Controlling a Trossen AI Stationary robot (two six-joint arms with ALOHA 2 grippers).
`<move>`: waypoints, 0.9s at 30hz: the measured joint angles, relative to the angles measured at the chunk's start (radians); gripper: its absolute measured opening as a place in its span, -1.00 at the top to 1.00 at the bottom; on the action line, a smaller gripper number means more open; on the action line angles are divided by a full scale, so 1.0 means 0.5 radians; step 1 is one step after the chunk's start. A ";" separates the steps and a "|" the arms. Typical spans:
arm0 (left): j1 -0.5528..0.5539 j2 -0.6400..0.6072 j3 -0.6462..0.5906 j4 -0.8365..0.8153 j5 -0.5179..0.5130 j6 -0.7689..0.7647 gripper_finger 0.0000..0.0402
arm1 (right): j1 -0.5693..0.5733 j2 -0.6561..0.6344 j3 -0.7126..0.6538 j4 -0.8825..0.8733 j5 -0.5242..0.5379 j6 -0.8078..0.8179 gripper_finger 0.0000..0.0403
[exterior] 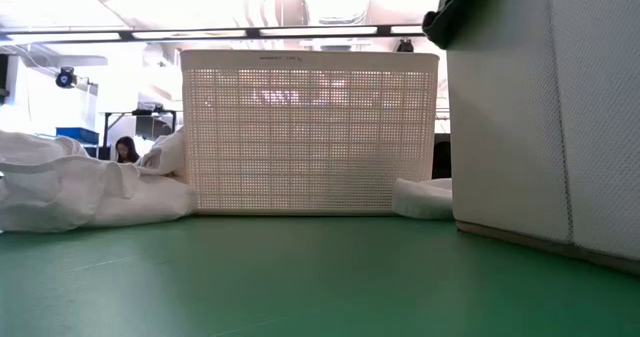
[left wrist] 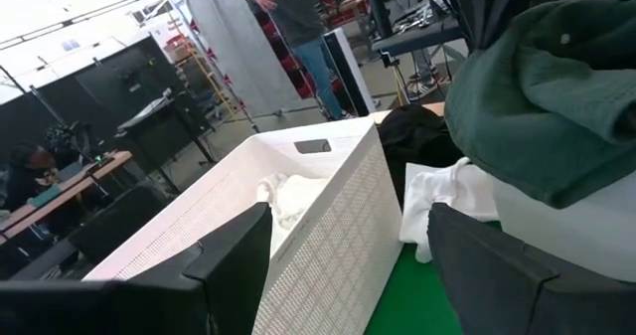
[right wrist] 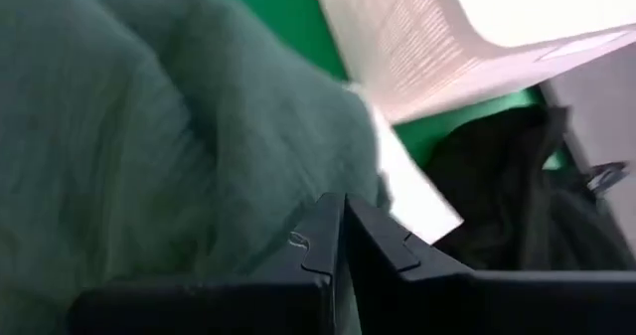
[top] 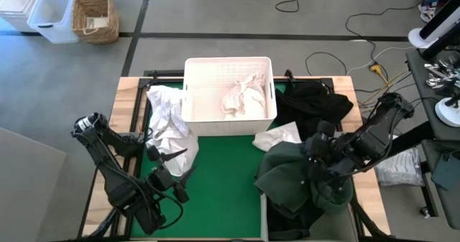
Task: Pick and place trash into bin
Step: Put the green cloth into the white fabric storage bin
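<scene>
The right gripper (top: 314, 171) is set on the dark green garment (top: 287, 174) lying right of and nearer than the white tub (top: 228, 88); its jaws are seen pressed together, seemingly pinching cloth. A high lift is advised, so trailing folds clear the tub's rim. The garment lies bunched, with no clear long axis. The left gripper (top: 172, 171), jaws apart, waits beside the white sheets (top: 167, 120) left of the tub.

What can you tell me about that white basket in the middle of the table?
The white basket is a rectangular tub that looks like plastic, its walls a fine lattice of small holes with a solid rim. It stands upright at the far middle of the green mat, open on top. Crumpled white sheets already lie inside. A larger white sheet is bunched against its left wall, a smaller white sheet lies at its near right corner, and a black garment lies beside its right wall.
</scene>
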 joint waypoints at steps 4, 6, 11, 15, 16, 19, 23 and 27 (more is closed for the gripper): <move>0.001 0.000 0.000 0.007 -0.002 -0.022 -0.23 | 0.030 0.010 -0.003 0.016 -0.107 -0.001 0.94; 0.003 0.000 0.000 0.009 -0.001 -0.024 -0.23 | 0.048 0.010 -0.003 0.026 -0.161 0.008 0.94; 0.003 0.000 0.000 0.014 -0.001 -0.031 -0.23 | 0.113 0.010 -0.041 0.275 -0.333 -0.047 0.94; 0.003 0.000 0.000 0.023 -0.001 -0.031 -0.23 | 0.159 0.010 -0.107 0.464 -0.424 -0.052 0.94; 0.003 0.000 0.000 0.025 -0.001 -0.031 -0.23 | 0.169 0.010 -0.126 0.499 -0.447 -0.050 0.94; 0.003 0.000 0.000 0.028 -0.001 -0.031 -0.23 | 0.200 0.011 -0.186 0.556 -0.458 0.008 0.94; 0.003 0.000 0.000 0.035 -0.001 -0.031 -0.23 | 0.230 0.012 -0.283 0.633 -0.530 0.109 0.94; 0.003 0.000 0.000 0.044 0.015 -0.031 -0.23 | 0.259 0.019 -0.342 0.693 -0.634 0.202 0.94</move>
